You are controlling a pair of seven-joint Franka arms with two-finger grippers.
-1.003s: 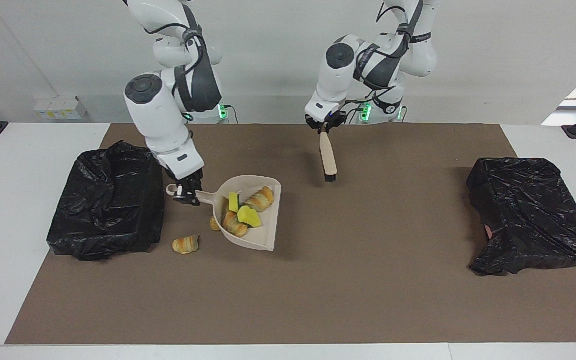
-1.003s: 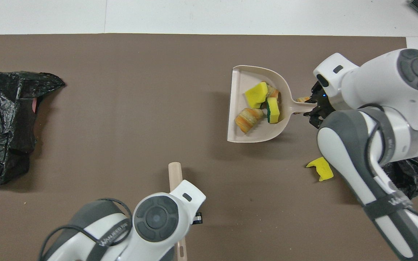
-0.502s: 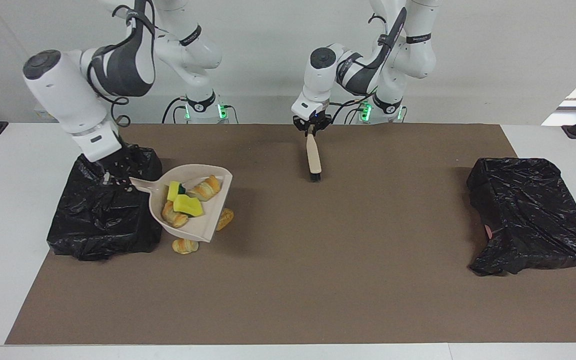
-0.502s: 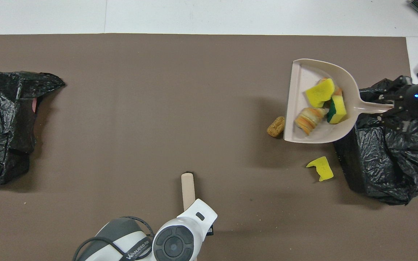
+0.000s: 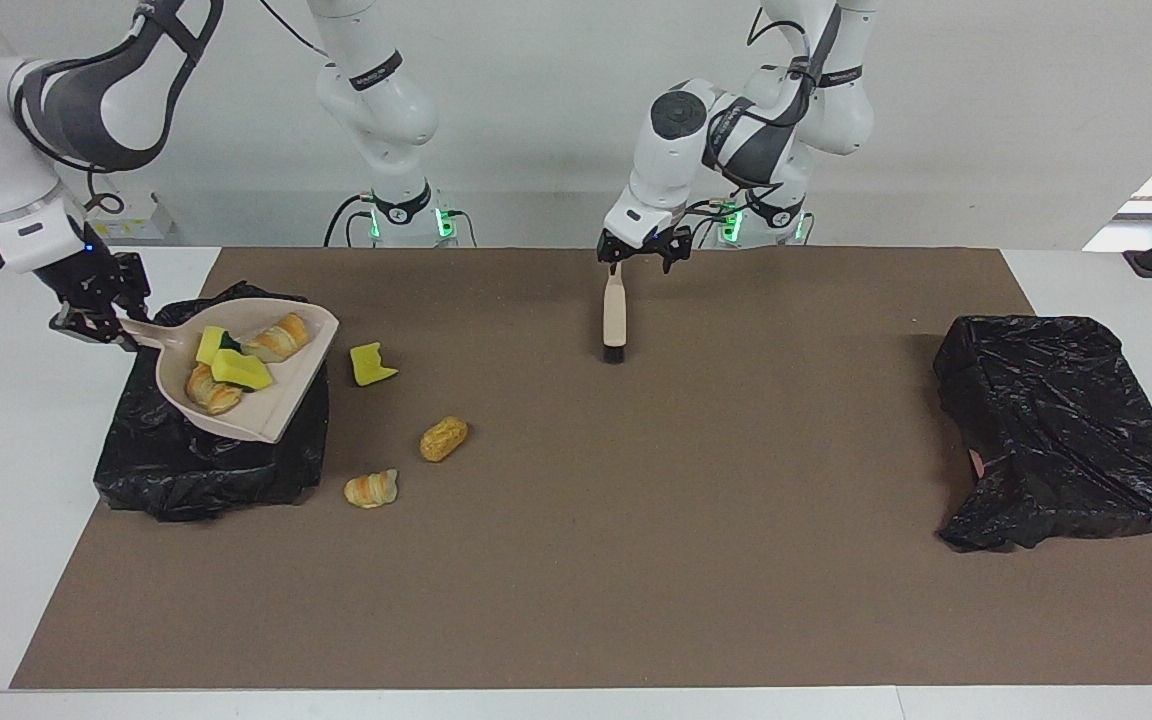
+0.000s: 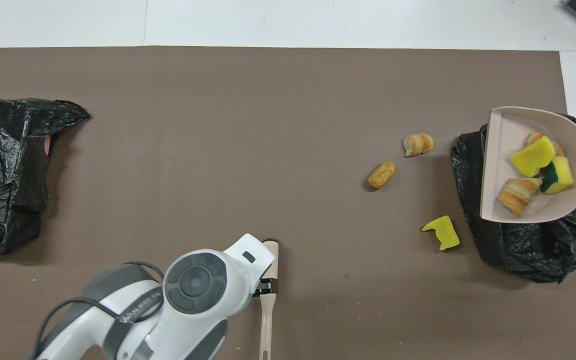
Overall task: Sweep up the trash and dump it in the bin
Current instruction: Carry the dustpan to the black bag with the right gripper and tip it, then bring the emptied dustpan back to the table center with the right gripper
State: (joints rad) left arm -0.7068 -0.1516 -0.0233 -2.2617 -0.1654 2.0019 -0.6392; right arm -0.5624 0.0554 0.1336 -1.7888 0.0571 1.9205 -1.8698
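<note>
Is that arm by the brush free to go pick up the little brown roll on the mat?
Probably yes: the left tool is open above the brush, and bare mat lies between it and the roll.

Both arms: glossy white rounded shells with dark grey wraps at the joints. Round dark grey caps on the elbow joints. Black cables loop along the outside of each arm, held by black straps with small white lettering. Green lights glow at both bases. Left gripper: black, small, below a white wrist block. Right gripper: black, with a blue light at the wrist.
</note>
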